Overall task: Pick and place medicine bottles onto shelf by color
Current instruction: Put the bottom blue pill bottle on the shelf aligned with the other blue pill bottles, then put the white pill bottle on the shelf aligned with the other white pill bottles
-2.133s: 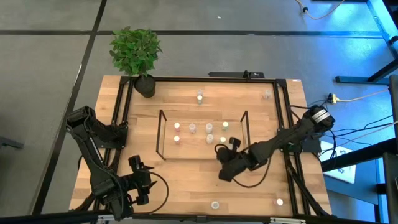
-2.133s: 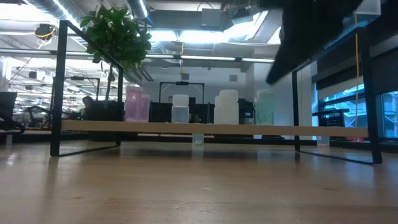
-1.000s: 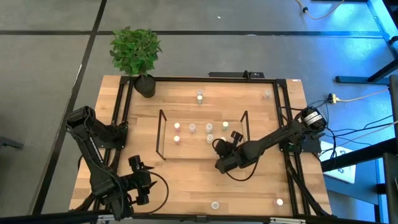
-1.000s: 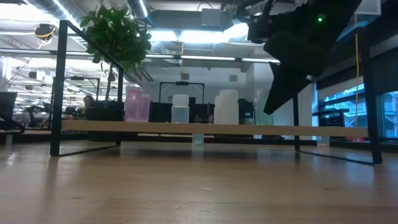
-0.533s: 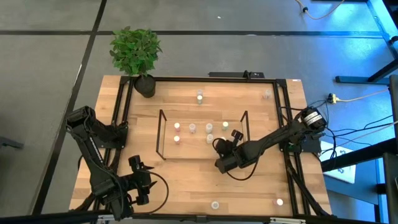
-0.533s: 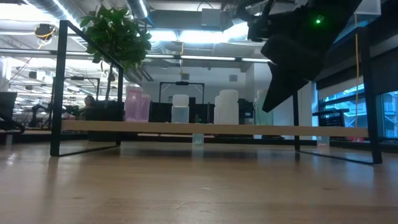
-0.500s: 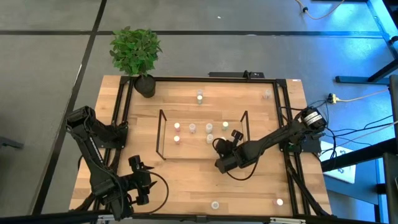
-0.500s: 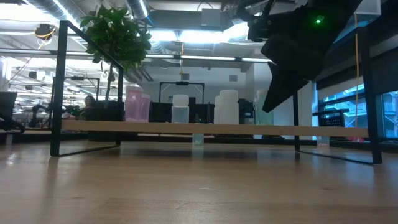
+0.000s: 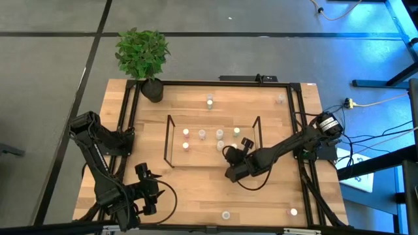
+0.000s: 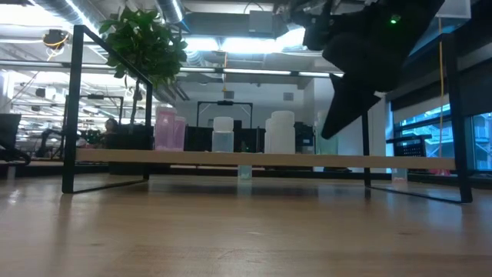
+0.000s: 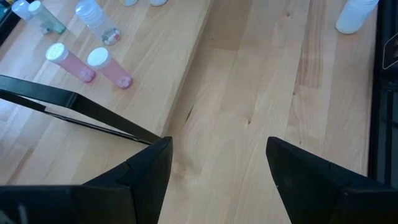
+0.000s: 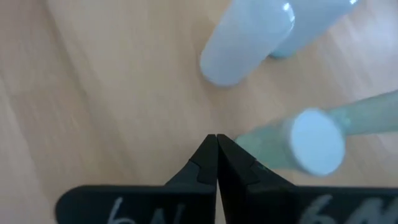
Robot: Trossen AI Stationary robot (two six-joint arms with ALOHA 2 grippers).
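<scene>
The shelf (image 9: 171, 140) of thin black rods with a wooden board stands mid-table, and several small bottles stand on it. In the low view these show as pink (image 10: 165, 129), clear (image 10: 223, 135), white (image 10: 280, 132) and green (image 10: 329, 142) bottles. My right gripper (image 9: 229, 155) hangs shut over the shelf's right part, fingertips (image 12: 216, 138) down at the board. It is close beside a green bottle (image 12: 311, 140) and near a whitish one (image 12: 245, 43). My left gripper (image 11: 217, 146) is open and empty at the near left (image 9: 147, 189). My right gripper's shut fingers (image 12: 239, 163) point down right beside the green bottle's side (image 12: 264, 149). I cannot tell whether they touch it.
Loose bottles stand off the shelf: two behind it (image 9: 209, 100) (image 9: 280, 99) and two near the front edge (image 9: 225, 215) (image 9: 293, 211). A potted plant (image 9: 142, 55) stands at the far left corner. A larger black frame (image 9: 297, 130) runs around the table.
My right gripper has come from the shelf's near side toward the far edge and a little left, over the shelf's right part. In the last half second it has hardly moved.
</scene>
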